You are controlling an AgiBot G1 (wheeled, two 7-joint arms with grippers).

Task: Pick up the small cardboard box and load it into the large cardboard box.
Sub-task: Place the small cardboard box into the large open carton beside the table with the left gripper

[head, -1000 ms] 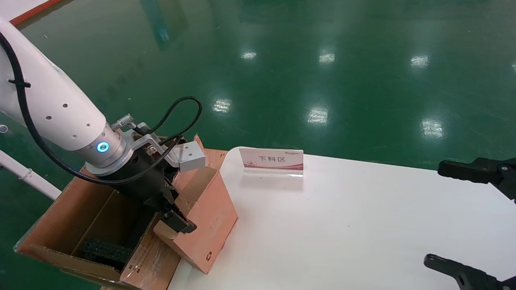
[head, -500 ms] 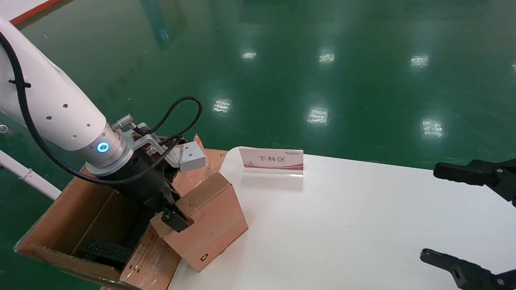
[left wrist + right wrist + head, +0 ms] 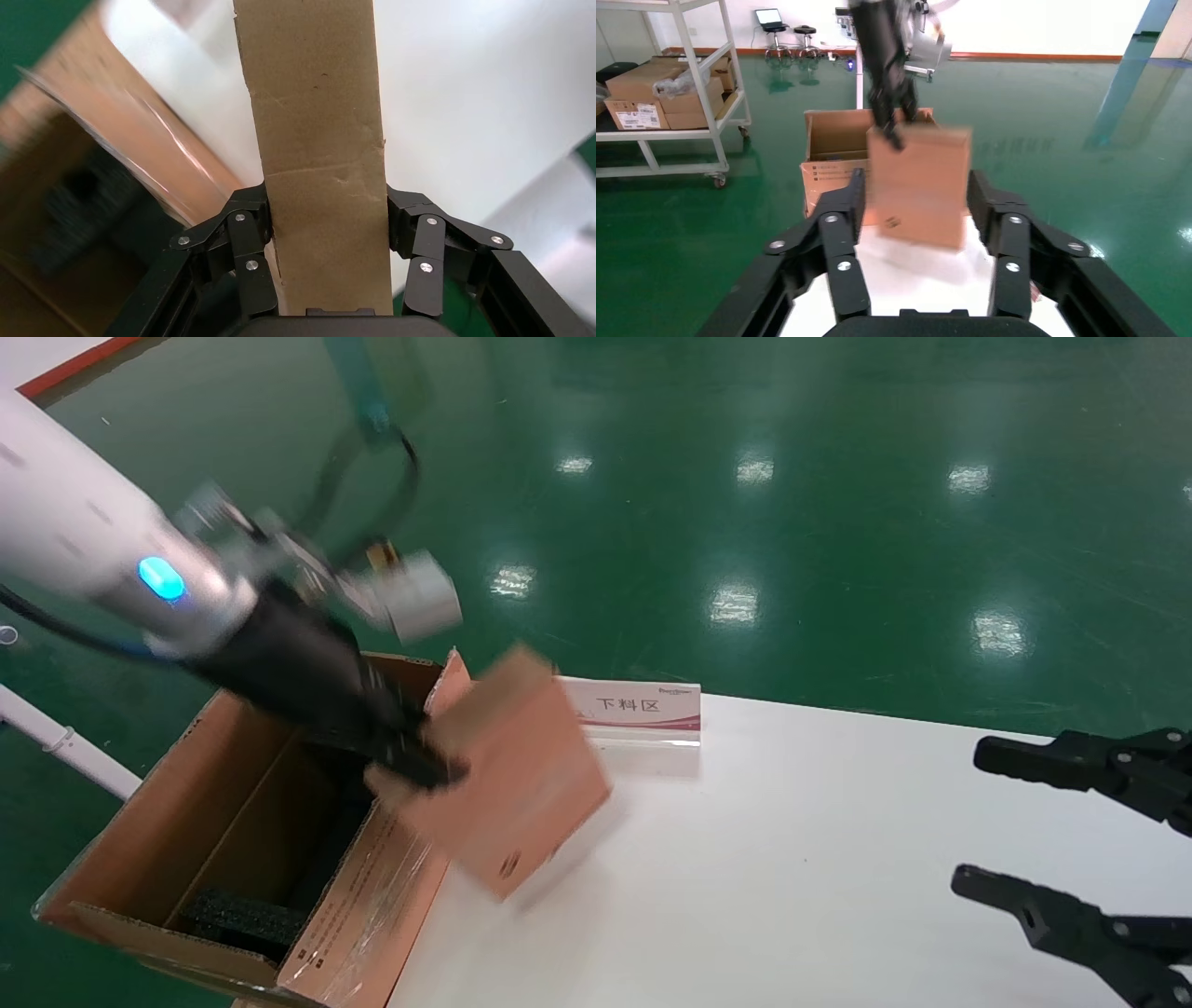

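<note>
While the left gripper [image 3: 419, 770] is clamped on one end of the small cardboard box [image 3: 507, 775], the carton is held clear of the white table [image 3: 792, 859], tilted, with its lower corner hanging above the table's left edge. In the left wrist view, the narrow face of the small cardboard box [image 3: 320, 154] is seen squeezed between the two black fingers [image 3: 246, 239], which press on its opposite sides. A small dark recycling mark is visible near the lower corner of the carton in the head view.

Just to the robot's left of the held carton, the large cardboard box [image 3: 140, 859] is seen standing on the green floor [image 3: 745, 477] against the table's edge, its flaps upright, with shiny clear tape and small print on the flap nearest the table. Black foam [image 3: 237, 919] is visible at its bottom. The small carton is not inside it; it is held beside and above the taped flap.

Behind the held carton, a white and pink sign with Chinese characters [image 3: 643, 710] is seen standing on the table, partly covered by the carton.

The right gripper [image 3: 1034, 826] is held over the table's right end, well apart from both cartons, its fingers partly open with nothing between them.
</note>
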